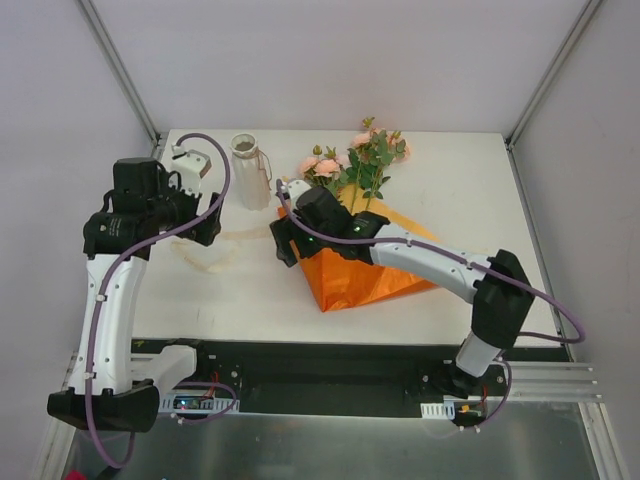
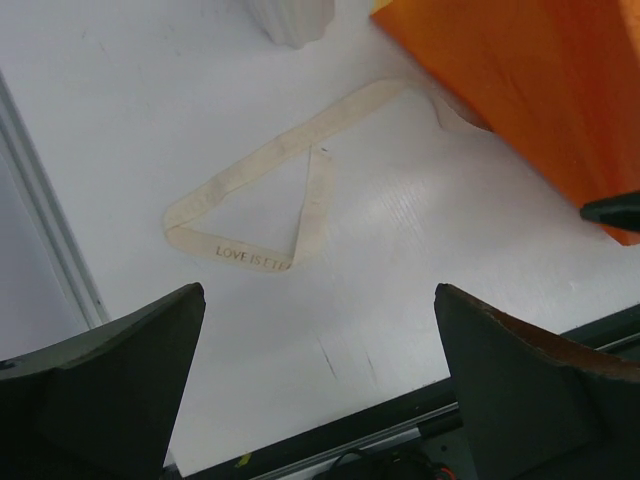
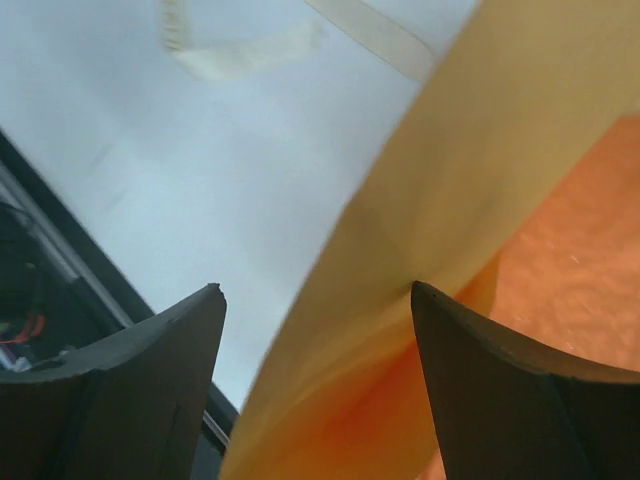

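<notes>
The left pincer (image 2: 318, 295) is released, its jaws spread wide and holding nothing. It hangs over a cream ribbon (image 2: 262, 205) that lies in a loose loop on the white counter (image 2: 120, 120), left of centre. One end of the ribbon runs right to the edge of the orange paper (image 1: 365, 275). A white bottle (image 1: 250, 160) stands upright just beyond the ribbon, on its far side.

The right pincer (image 3: 315, 290) is also released and sits at the paper's left edge. A lifted fold of the paper rises between its fingers, closer to the right one; whether it touches cannot be told. Pink flowers (image 1: 355, 165) lie on the paper's far part, with the blooms pointing away.
</notes>
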Tool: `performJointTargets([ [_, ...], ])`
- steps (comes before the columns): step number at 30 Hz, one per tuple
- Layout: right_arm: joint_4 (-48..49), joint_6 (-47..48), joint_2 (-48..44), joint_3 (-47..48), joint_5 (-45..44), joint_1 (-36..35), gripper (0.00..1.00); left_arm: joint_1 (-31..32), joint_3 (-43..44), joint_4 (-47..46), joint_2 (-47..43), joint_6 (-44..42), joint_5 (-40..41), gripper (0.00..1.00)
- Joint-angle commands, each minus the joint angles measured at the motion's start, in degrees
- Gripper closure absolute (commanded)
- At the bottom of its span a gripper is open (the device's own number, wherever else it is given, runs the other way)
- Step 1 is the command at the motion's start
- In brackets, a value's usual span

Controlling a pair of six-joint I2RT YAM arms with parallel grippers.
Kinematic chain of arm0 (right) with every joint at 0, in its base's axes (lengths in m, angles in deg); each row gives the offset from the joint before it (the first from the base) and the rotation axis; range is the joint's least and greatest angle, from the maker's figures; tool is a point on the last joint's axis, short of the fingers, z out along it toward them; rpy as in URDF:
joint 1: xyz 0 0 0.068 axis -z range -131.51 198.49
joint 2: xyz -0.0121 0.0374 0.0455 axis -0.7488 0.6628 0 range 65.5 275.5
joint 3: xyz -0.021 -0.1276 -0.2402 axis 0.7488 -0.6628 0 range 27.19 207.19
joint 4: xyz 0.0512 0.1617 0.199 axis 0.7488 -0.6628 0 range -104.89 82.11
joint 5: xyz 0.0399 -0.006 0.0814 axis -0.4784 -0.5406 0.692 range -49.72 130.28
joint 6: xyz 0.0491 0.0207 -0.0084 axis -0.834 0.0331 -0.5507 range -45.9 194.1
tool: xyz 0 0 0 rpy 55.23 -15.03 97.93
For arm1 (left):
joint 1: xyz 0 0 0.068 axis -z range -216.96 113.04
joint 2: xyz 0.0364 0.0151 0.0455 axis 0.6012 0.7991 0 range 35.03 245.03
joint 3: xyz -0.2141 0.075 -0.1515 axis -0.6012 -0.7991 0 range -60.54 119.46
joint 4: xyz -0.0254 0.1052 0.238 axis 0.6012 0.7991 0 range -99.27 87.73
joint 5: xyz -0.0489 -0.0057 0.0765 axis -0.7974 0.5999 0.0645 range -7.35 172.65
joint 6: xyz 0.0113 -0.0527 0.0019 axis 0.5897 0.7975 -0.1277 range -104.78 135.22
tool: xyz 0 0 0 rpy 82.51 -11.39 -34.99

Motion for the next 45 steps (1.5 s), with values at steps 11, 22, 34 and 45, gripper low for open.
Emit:
performJointTargets([
  [11, -0.32, -2.75, 13.88, 22.88, 11.08, -8.57, 0.16, -0.66, 6.53, -0.41, -5.19, 2.68, 13.48, 0.01],
  [22, 1.79, -5.83, -7.11, 9.9, 7.84, 6.18, 0.15, -0.66, 11.54, 4.86, -0.46, 0.57, -4.42, 0.01],
  [34, -5.51, -7.06, -25.84, -7.78, -0.69, 29.92, 0.28, 18.23, -4.72, -9.0, 20.79, -0.92, -13.4, 0.01],
  [45, -5.16, -8.82, -30.95, -13.07, 1.94, 34.5, 0.34, 20.96, 7.12, -16.32, 47.51, -1.8, -18.43, 0.07],
])
